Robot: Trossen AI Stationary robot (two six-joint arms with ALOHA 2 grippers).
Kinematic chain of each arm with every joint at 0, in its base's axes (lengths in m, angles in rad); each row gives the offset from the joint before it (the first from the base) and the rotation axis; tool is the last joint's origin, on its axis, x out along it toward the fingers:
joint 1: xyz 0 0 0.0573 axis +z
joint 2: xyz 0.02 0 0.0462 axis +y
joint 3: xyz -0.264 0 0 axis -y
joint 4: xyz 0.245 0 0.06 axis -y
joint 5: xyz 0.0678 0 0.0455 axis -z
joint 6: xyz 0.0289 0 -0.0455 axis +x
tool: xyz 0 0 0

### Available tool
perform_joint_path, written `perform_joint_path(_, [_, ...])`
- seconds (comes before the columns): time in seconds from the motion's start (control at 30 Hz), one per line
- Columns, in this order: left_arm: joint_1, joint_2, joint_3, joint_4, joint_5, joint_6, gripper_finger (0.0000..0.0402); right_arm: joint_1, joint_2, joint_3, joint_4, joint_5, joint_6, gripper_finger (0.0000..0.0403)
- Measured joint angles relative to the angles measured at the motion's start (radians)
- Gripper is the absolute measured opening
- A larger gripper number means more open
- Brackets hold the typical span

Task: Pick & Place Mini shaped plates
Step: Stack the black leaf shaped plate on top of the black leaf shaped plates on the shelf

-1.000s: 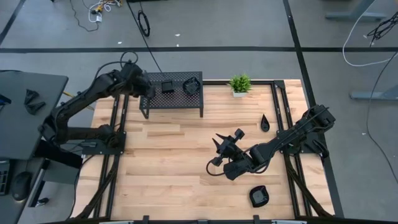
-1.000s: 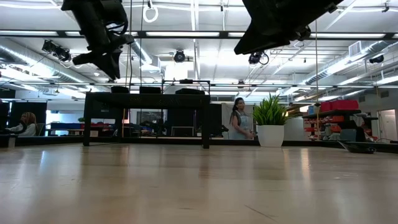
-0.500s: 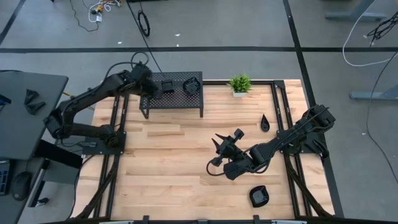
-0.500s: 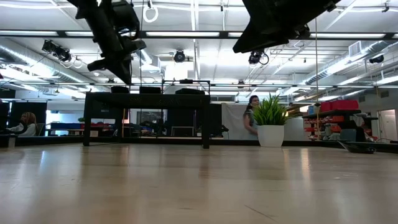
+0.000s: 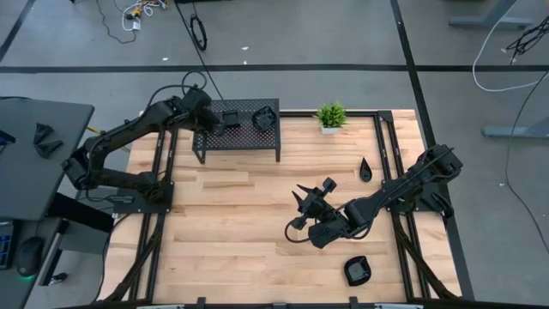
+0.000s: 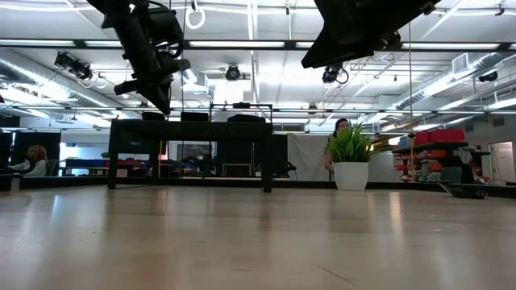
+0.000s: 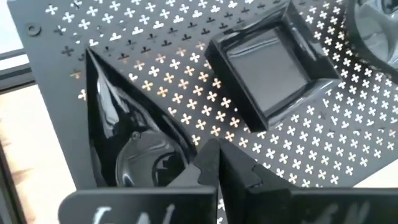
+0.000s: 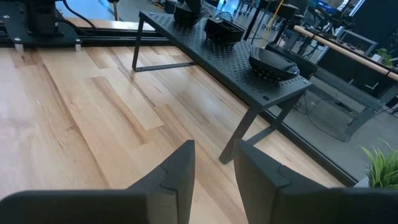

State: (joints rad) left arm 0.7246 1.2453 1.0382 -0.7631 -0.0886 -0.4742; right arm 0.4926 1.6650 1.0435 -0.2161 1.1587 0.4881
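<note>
My left gripper (image 5: 212, 124) is over the left end of the black perforated rack (image 5: 244, 140) and is shut on a glossy black teardrop dish (image 7: 127, 146). A square dish (image 5: 232, 118) and a rounded dish (image 5: 264, 119) rest on the rack top. Another teardrop dish (image 5: 366, 170) lies on the table at the right, and a rounded dish (image 5: 357, 272) lies near the front right. My right gripper (image 5: 297, 209) hangs open and empty above the middle of the table. My left gripper pinches the teardrop dish's rim (image 7: 189, 146) at its wide end between its two shut fingers. The dish's pointed end (image 7: 90, 56) points away from the fingers, over the rack top. Whether the dish rests on the rack, I cannot tell.
A small green potted plant (image 5: 330, 116) stands at the far edge, right of the rack. The square dish (image 7: 267, 74) sits close beside the held dish. Bare wood lies between the rack and my right gripper (image 8: 214, 163). A person walks in the room behind.
My left gripper has gone toward the table's right edge, from beside the rack's left end to over the rack top, shutting on the teardrop dish. In the last half second it has moved only a little.
</note>
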Motion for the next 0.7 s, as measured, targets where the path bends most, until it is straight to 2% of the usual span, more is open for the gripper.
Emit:
perform_joint_path(0.17, [-0.024,-0.028,0.0,0.031,0.047,0.024,0.0014,0.0,0.0,0.0,0.0,0.0,-0.001,0.0113])
perform_joint_path(0.3, [-0.044,-0.088,0.0,0.016,0.048,0.05,0.0009,0.0,0.0,0.0,-0.008,-0.005,-0.007,0.0113])
perform_joint_path(0.4, [-0.079,-0.155,0.0,0.0,0.032,0.089,0.0004,0.001,0.0,0.0,-0.047,-0.048,-0.008,0.0113])
perform_joint_path(0.53, [-0.218,-0.215,0.0,-0.021,-0.09,0.094,0.0005,0.011,-0.001,0.0,-0.16,-0.095,0.037,0.0113])
perform_joint_path(0.7, [-0.481,-0.232,0.0,-0.018,-0.294,0.064,0.0012,0.017,-0.061,-0.001,-0.425,-0.192,0.213,0.0113])
